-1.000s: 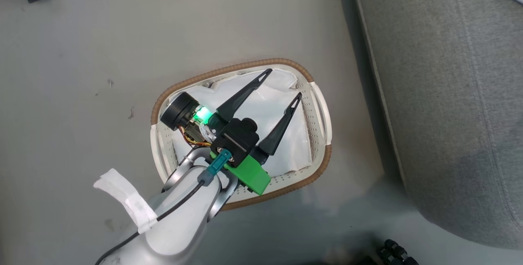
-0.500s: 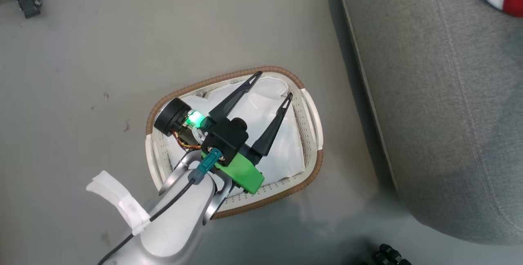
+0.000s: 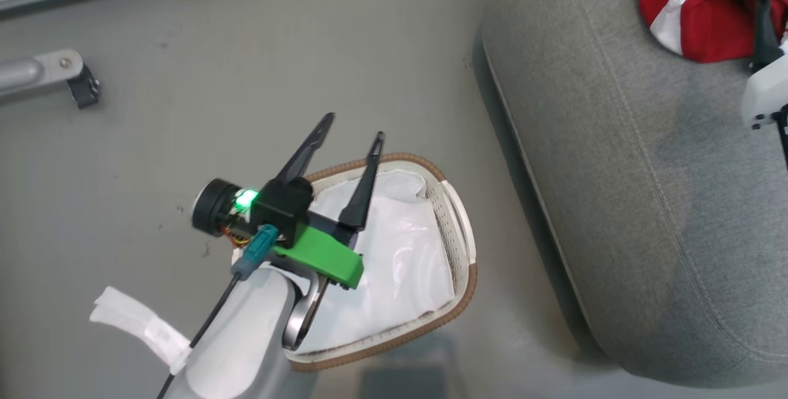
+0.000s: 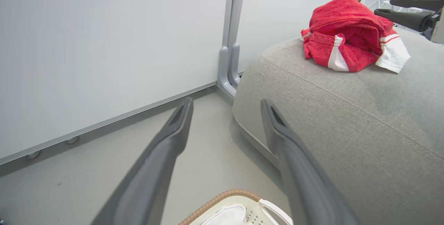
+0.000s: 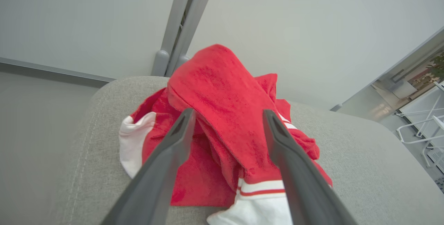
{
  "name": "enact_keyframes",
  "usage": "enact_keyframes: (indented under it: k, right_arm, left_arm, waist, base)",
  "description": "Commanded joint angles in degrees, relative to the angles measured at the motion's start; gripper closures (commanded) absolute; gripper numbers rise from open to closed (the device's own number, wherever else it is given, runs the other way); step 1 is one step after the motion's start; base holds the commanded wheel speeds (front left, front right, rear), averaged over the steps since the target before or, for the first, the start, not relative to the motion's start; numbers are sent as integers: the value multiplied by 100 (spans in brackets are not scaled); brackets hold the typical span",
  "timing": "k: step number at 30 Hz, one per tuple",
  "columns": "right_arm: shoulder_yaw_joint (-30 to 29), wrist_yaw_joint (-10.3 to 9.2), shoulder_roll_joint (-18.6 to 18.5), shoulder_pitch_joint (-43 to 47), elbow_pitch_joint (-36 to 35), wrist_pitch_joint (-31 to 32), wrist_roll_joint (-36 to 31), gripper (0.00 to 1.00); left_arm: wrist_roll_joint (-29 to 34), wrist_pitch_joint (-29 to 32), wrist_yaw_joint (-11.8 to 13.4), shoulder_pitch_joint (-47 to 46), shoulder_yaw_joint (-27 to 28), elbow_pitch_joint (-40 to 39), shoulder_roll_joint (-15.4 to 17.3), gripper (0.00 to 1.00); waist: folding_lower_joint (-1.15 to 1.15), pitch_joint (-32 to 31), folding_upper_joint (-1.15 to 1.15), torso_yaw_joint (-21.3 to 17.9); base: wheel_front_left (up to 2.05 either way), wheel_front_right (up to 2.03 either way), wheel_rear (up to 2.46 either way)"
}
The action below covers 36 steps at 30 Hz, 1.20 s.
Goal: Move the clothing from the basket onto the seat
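Items counted on inspection: I record one basket (image 3: 460, 285), with one white liner cloth (image 3: 400, 263). One seat (image 3: 615, 202). One heap of clothing (image 3: 702, 23); I cannot tell how many garments make it up. Two grippers, both mine: left gripper (image 3: 354, 126) and right gripper (image 5: 228, 113), two dark fingers each. One grey upright post (image 4: 230, 44). One metal bar (image 3: 37, 69) with one black foot.

Left end effector (image 3: 354, 127) fingers spread apart; right end effector (image 5: 228, 114) likewise spread.
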Motion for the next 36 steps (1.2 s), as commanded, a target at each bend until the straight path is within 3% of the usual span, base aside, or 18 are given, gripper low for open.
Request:
enact_keyframes:
  k: [1,5,15,27,32,36]
  right_arm:
    - [72,-8,33,174,-75,-18,100,0]
    - [271,-8,54,403,-406,-16,459,0]
    - [484,-8,714,1123,-1075,-17,885,0]
    - [626,-8,1664,2628,-2046,-17,975,0]
    - [760,-8,1786,3212,-2227,-17,792,0]
    - [886,-8,1811,3593,-2389,-16,1114,0]
  left_arm:
    - [1,4,59,149,99,9,15,0]
    - [-88,4,182,438,517,36,10,0]
    - [-122,4,320,1170,1443,-50,-29,0]
    - [-162,4,221,2184,2202,-160,-147,0]
    - [-144,5,145,2567,2414,-339,-181,0]
    - [-126,4,94,2795,2499,-378,-201,0]
  waist:
    - [0,-473,0,69]
    - [0,-815,0,190]
    - [0,-1513,0,653]
    - [0,-2096,0,923]
    - [0,-2246,0,922]
    - [0,-2330,0,933]
  base:
    - [0,0,0]
    - [0,0,0]
    - [0,0,0]
    - [0,0,0]
    - [0,0,0]
    - [0,0,0]
